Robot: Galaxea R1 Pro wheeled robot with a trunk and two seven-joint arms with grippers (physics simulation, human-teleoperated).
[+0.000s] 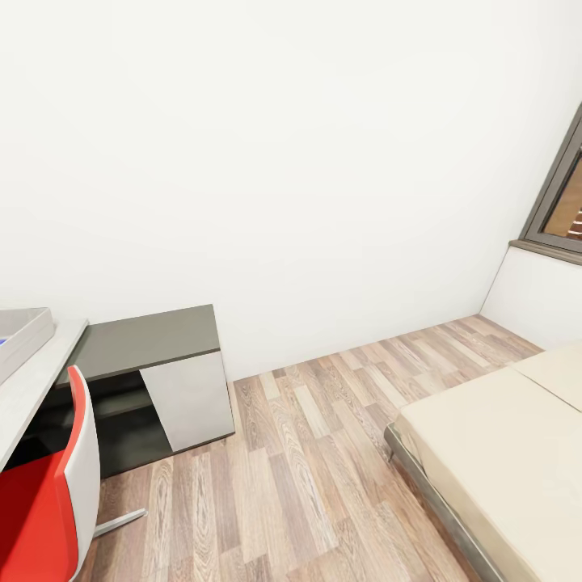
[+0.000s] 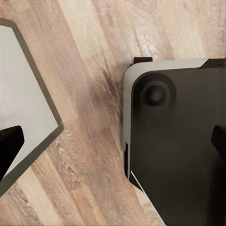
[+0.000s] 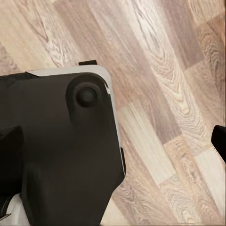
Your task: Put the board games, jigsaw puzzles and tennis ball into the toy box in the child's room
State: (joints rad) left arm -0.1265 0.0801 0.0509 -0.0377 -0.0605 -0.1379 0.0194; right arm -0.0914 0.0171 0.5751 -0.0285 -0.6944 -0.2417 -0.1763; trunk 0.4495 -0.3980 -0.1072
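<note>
The toy box is a light grey bin, cut off at the far left of the head view, with a sliver of blue inside its rim. It stands on the light grey table. The cream bed fills the lower right, and its visible part is bare. The board games, jigsaw puzzles and tennis ball are out of view. In the left wrist view my left gripper hangs open over the wood floor and my own dark base. My right gripper is open too, nothing between its fingers.
A red and white chair stands at the table's near end. Beyond it is a low dark grey cabinet against the white wall. Wood floor runs between cabinet and bed. A shuttered window is at right. A pale dark-edged slab lies near my left gripper.
</note>
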